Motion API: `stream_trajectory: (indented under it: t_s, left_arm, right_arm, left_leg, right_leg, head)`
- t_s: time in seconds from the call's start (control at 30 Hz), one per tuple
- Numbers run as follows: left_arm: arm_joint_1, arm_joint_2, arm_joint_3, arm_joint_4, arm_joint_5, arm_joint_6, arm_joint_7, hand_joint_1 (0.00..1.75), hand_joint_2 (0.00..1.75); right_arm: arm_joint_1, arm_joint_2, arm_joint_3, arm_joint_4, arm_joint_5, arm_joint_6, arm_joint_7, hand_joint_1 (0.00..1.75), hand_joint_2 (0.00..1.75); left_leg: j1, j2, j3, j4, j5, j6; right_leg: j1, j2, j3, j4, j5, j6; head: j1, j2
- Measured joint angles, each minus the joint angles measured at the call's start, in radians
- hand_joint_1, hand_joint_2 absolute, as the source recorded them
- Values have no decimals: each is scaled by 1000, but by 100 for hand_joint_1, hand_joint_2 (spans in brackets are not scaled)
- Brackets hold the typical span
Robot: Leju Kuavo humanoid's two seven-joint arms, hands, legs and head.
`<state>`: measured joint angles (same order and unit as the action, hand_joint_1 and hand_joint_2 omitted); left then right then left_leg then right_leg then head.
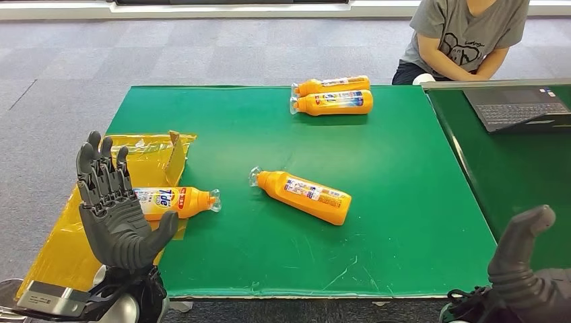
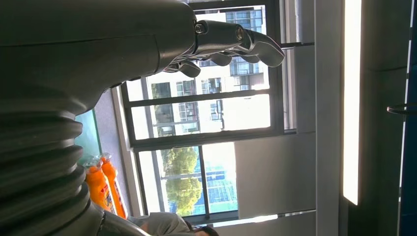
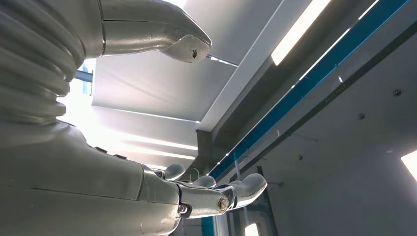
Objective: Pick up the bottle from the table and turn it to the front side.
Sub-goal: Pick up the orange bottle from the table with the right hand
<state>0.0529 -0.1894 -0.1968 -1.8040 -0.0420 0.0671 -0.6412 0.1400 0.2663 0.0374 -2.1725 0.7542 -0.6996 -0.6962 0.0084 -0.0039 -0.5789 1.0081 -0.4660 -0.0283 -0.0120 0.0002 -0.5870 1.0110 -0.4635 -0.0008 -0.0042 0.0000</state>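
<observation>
On the scuffed green table (image 1: 404,222) an orange plastic bottle (image 1: 306,196) lies flat; both robot hands empty, fingers apart.

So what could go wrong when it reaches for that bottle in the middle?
The middle bottle lies on its side on the scuffed green table, so a nudge might roll it away. The left robot hand, open and raised, hangs above another bottle on the yellow sheet and might bump it when reaching.

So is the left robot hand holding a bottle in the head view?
No, the left robot hand is raised with its fingers spread and nothing in it, while the Tide bottle lies on the yellow sheet beside it.
</observation>
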Motion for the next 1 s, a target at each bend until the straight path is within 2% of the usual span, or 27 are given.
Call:
stream_trajectory:
  t_s: [0.3,0.4,0.43,0.5,0.57,0.6,0.7,0.8,1.0]
  left_arm:
    - [1,2,0,-1,0,11,-2,0,175]
    - [3,5,0,-3,0,19,-8,0,175]
    - [3,6,0,-4,0,18,-7,0,175]
    - [3,8,-1,-6,0,6,-3,0,175]
    - [-1,8,-2,-5,0,-19,1,0,175]
    - [-7,8,-4,-3,0,-35,4,0,175]
    - [-34,5,-15,7,0,-69,20,0,175]
    - [-58,0,-17,15,1,-79,36,0,175]
    - [-79,-2,-17,24,1,-82,44,0,175]
  right_arm:
    - [0,1,0,20,23,0,0,0,175]
    - [-5,1,0,96,119,3,42,0,175]
    - [-12,0,2,147,198,13,99,0,175]
    - [-54,-7,18,300,390,71,294,0,175]
    - [-146,-14,53,513,527,158,487,0,175]
    - [-207,-15,76,638,557,193,547,0,175]
    - [-359,-6,145,959,576,231,613,0,175]
    - [-454,3,189,1180,576,237,634,0,175]
    - [-532,8,221,1385,576,248,644,0,175]
  left_leg:
    - [0,0,0,0,0,0]
    - [0,0,-1,0,0,0]
    - [1,1,-2,-1,-1,0]
    - [1,3,-4,-1,-2,0]
    - [1,5,-4,-1,-2,-1]
    - [1,6,-3,-1,1,-1]
    - [2,2,-1,-1,8,-1]
    - [2,-3,-3,-1,10,-2]
    - [2,-3,-4,-1,9,-2]
  right_leg:
    - [0,0,0,0,0,0]
    - [1,0,1,0,0,0]
    - [1,0,2,0,0,0]
    - [1,2,5,0,-1,-1]
    - [2,3,5,0,0,-1]
    - [2,4,3,0,1,-1]
    - [2,1,-1,0,6,-1]
    - [2,-3,-1,0,7,-1]
    - [2,-2,-3,0,6,-1]
  head:
    - [0,0]
    - [0,0]
    - [0,0]
    - [0,0]
    - [0,0]
    - [0,0]
    - [0,0]
    - [0,0]
    - [0,0]
